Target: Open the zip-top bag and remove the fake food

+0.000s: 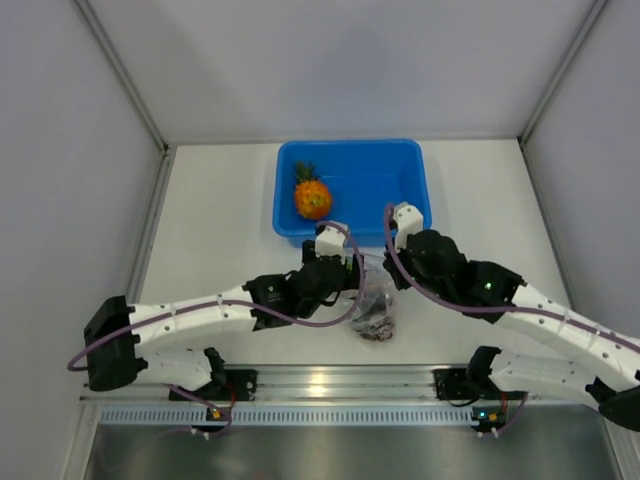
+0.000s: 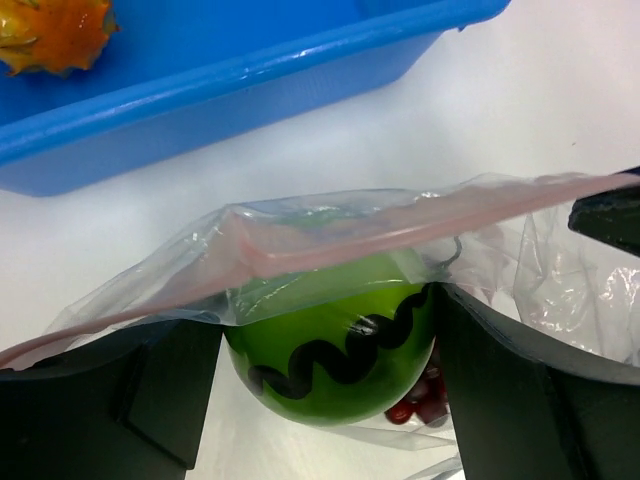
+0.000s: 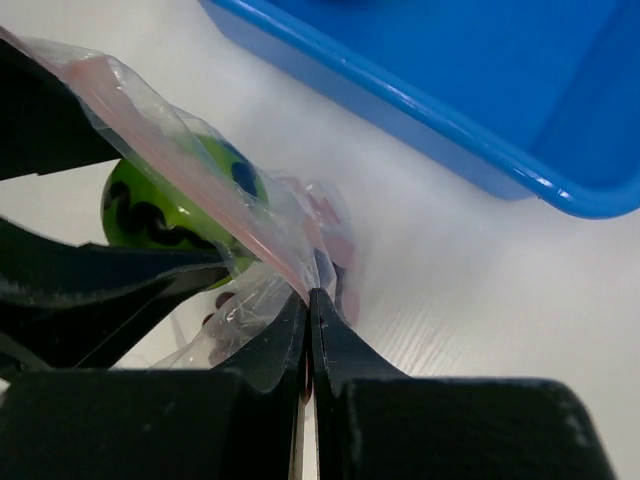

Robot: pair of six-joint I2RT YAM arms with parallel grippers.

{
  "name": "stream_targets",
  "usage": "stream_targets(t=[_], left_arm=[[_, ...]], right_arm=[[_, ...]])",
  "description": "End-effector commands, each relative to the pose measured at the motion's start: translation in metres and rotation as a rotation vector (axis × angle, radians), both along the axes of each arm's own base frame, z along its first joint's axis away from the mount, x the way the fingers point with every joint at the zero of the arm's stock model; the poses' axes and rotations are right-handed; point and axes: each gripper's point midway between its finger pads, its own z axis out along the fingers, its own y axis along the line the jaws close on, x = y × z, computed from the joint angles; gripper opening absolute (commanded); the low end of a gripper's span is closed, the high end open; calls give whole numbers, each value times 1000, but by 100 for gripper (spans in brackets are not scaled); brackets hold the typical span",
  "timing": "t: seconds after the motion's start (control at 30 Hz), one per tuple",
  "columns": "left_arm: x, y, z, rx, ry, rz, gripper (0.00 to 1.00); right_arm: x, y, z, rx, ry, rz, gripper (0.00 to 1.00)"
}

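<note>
The zip-top bag (image 1: 378,305) lies just in front of the blue tub, and its pink zip strip (image 2: 330,225) is lifted open. My left gripper (image 2: 328,320) reaches into the mouth, its fingers pressed on both sides of a green round fruit (image 2: 330,350) with a black wavy line. Dark red-purple grapes (image 2: 420,405) lie deeper in the bag. My right gripper (image 3: 310,295) is shut on the bag's edge (image 3: 290,250) by the zip strip, holding it up. The orange pineapple (image 1: 312,197) with a green crown lies in the tub.
The blue tub (image 1: 400,160) stands at the back of the white table, its near wall (image 2: 250,90) close behind the bag. Both arms meet over the bag at the middle. A metal rail (image 1: 330,385) runs along the near edge.
</note>
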Motion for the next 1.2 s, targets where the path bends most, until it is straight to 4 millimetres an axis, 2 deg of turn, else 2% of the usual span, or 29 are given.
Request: stream_targets(t=[0.0, 0.1, 0.2, 0.37, 0.5, 0.67, 0.77, 0.83, 0.97, 1.07, 1.17], left_arm=[[5, 1, 47, -157, -31, 61, 0], [-1, -5, 60, -212, -14, 33, 0], [-4, -10, 72, -246, -12, 3, 0], [-3, -13, 80, -246, -19, -1, 0], [0, -17, 79, -220, -15, 7, 0], [8, -20, 59, -167, -4, 38, 0], [12, -23, 48, -151, 14, 53, 0], [14, -25, 49, -171, 24, 68, 0], [19, -28, 62, -213, 21, 93, 0], [23, -30, 76, -241, 7, 116, 0], [28, -31, 84, -252, 5, 147, 0]], right_arm=[[-3, 1, 23, 147, -75, 10, 0], [-5, -2, 25, 165, -98, 13, 0], [-9, 3, 30, 183, -126, 62, 0], [-15, 10, 44, 162, -173, 143, 0], [-21, 16, 61, 157, -208, 201, 0], [-32, 25, 90, 225, -212, 250, 0], [-43, 32, 100, 264, -183, 304, 0], [-47, 33, 98, 269, -178, 316, 0], [-45, 38, 72, 239, -137, 296, 0], [-42, 41, 60, 238, -121, 244, 0], [-40, 45, 60, 250, -140, 189, 0]])
